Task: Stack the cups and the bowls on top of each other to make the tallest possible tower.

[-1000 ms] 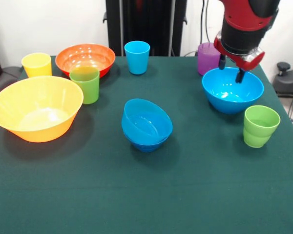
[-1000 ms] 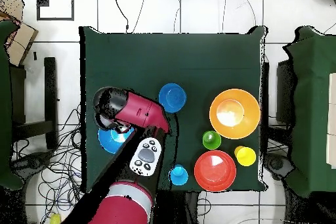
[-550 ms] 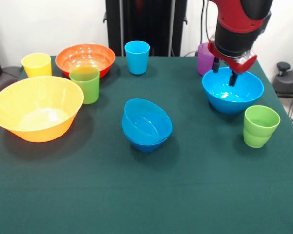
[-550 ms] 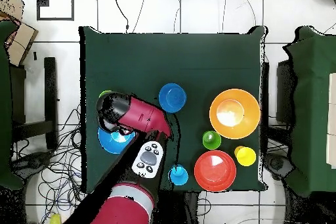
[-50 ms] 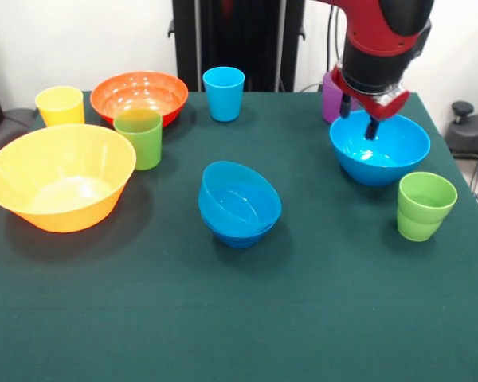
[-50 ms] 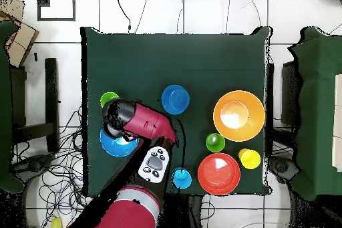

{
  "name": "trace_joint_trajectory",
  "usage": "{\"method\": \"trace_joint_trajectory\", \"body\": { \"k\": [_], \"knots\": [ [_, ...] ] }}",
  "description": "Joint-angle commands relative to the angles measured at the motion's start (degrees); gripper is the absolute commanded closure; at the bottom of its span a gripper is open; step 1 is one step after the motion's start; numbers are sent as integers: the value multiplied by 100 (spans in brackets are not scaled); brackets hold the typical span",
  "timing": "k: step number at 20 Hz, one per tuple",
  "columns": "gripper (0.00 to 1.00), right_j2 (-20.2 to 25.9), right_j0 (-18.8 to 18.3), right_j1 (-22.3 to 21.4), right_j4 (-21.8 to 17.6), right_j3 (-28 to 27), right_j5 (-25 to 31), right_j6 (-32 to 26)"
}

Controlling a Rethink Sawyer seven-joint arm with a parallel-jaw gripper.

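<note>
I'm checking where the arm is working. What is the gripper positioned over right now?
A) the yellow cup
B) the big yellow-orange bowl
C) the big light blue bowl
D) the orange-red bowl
C: the gripper hangs at the far rim of the big light blue bowl, open and empty.

No text, label, brand or number could be read on anything. The cups, the bowls and the red arm (image 5: 380, 36) above the light blue bowl (image 5: 380, 148) bore no legible markings.
</note>
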Motion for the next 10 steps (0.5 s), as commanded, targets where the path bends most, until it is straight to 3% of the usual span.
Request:
{"method": "trace_joint_trajectory", "body": {
  "k": [1, 10],
  "knots": [
    [0, 713, -329, 55, -428, 263, -501, -192],
    [0, 838, -254, 68, -328, 433, -863, 114]
  ]
}}
